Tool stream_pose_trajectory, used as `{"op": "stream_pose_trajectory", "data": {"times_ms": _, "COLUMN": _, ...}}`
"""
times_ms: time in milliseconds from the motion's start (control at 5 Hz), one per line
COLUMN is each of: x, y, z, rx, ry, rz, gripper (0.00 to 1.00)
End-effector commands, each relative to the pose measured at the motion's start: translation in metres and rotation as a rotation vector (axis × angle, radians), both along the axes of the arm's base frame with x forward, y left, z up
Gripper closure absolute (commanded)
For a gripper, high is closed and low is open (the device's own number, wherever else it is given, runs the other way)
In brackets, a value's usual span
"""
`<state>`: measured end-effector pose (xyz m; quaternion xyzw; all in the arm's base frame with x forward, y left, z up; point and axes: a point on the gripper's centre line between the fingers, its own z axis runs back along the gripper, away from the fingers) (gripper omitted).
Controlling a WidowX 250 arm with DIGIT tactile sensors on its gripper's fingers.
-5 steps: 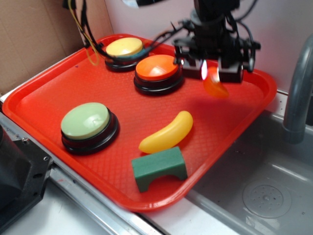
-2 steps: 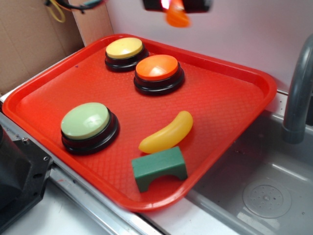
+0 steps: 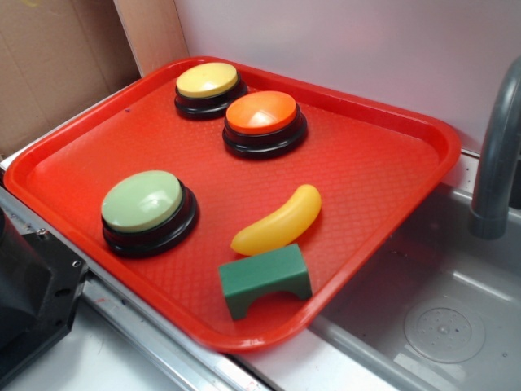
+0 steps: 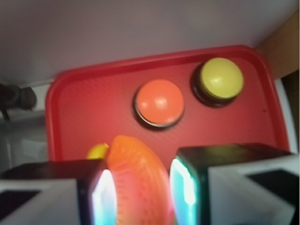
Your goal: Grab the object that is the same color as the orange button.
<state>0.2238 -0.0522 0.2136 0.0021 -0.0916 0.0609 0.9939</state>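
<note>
In the wrist view my gripper (image 4: 139,192) is shut on the object (image 4: 138,180), a glossy curved orange piece held between the two lit pads high above the red tray (image 4: 70,117). The orange button (image 4: 159,103) lies below and ahead of the jaws. In the exterior view the orange button (image 3: 262,114) sits at the back of the tray (image 3: 383,171); the gripper and the object are out of that view.
A yellow button (image 3: 207,81) stands behind the orange one, a pale green button (image 3: 145,204) at the front left. A yellow banana-shaped piece (image 3: 278,221) and a green arch block (image 3: 265,278) lie near the tray's front. A sink (image 3: 440,318) and grey tap (image 3: 496,147) are at right.
The gripper rose with the orange piece from just above the tray's back right, passed the top edge, and has left the exterior view. Nothing on the tray moved.
</note>
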Motion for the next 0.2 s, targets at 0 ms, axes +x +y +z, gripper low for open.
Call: {"op": "stream_pose_trajectory", "data": {"times_ms": 0, "x": 0.0124, "y": 0.0171, "z": 0.0036, "rx": 0.064, "ry": 0.022, "rz": -0.039, "gripper": 1.0}}
